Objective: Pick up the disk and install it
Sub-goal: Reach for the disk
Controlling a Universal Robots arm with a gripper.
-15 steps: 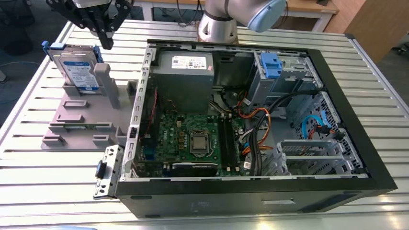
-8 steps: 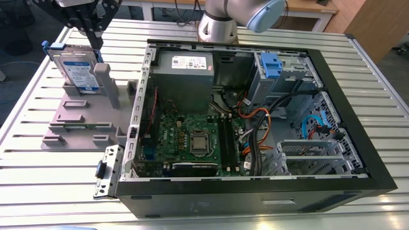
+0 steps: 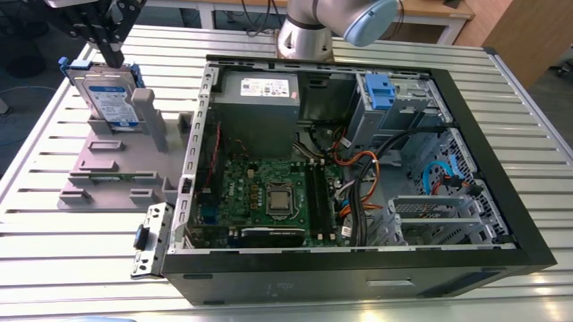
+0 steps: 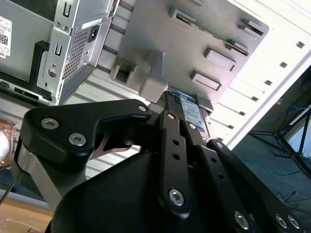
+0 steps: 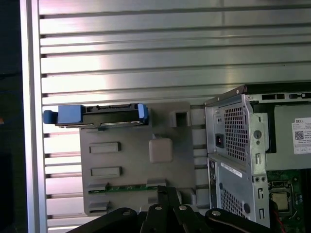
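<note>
Now our pincer [image 3: 112, 60] hangs just above the disk [image 3: 115, 100], which stands on edge, long axis upright, in the grey holder [image 3: 117, 164]; the pincer is shut on nothing.

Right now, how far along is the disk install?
Nothing looks done yet: the disk stands upright in the grey holder on the table, outside the open computer case. In hand: the claw is right at the disk's top edge; it grips nothing. Left: the lift and the whole install.
</note>
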